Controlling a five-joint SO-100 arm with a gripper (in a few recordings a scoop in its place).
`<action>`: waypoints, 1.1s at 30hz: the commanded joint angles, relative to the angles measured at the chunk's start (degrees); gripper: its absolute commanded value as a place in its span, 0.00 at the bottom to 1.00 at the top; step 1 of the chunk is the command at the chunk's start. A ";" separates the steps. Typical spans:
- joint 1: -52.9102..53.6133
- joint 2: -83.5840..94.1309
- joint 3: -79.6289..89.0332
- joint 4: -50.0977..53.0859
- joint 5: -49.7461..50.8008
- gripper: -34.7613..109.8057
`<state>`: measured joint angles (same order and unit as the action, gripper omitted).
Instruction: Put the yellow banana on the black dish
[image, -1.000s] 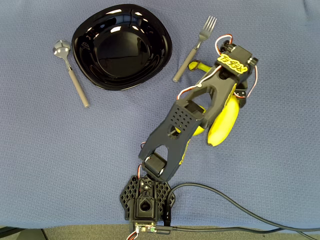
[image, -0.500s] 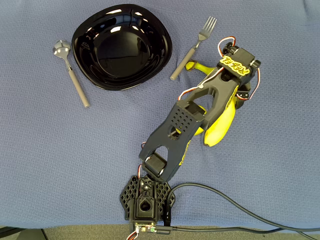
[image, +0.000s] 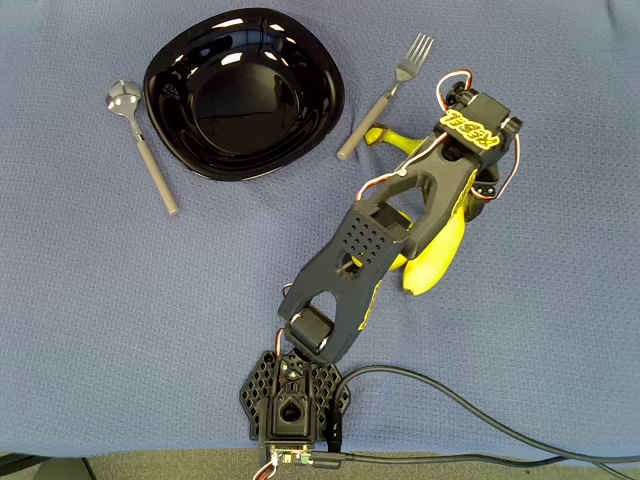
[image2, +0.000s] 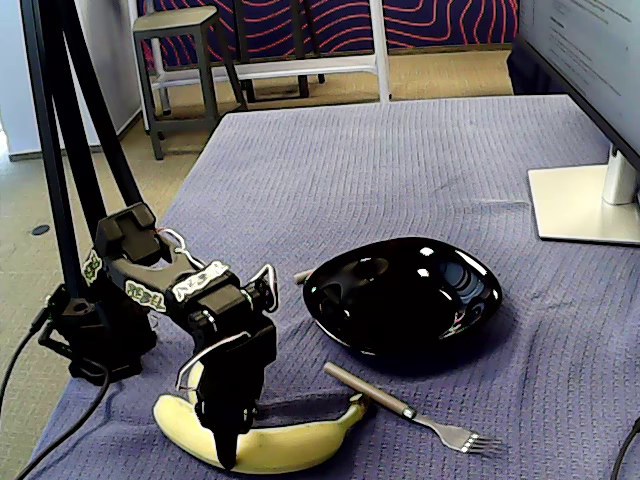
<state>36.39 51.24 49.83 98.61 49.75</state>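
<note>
Nearest the fixed camera, the yellow banana (image2: 270, 440) is seen lying flat on the woven blue-grey tablecloth (image2: 400, 180), a long smooth curve with its stem tip turned upward at the right end. The gripper (image2: 226, 455) is pointed straight down onto the banana's left half, the dark tapered fingers reaching to the peel. Whether the jaws are closed on the fruit or merely set against it cannot be told from either view. In the overhead view the gripper (image: 462, 205) is covered by the perforated black arm, and the banana (image: 432, 262) is shown as a bright blunt end below the wrist, with its greenish stem near the fork handle.

Just beyond the banana, a fork (image2: 405, 409) with a matte grey handle and shiny tines is laid at an angle, its handle end close to the stem. In the overhead view the fork (image: 385, 98) is placed between the banana and the dish.

Farther back, the black dish (image2: 402, 294) is set on the cloth, glossy and shallow with a rounded-square outline and bright reflections; it is apart from the banana. Seen from overhead, the dish (image: 243, 92) has a grey-handled spoon (image: 142, 145) lying to its left.

At the far right, a monitor's flat pale base (image2: 585, 205) is rested on the cloth.
</note>
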 joint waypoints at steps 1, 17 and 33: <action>0.44 8.88 -5.62 2.29 0.35 0.24; 2.20 14.68 -11.60 7.03 -2.72 0.24; 1.23 19.60 -11.43 -4.13 -12.04 0.24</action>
<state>39.38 61.79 42.10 96.94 39.73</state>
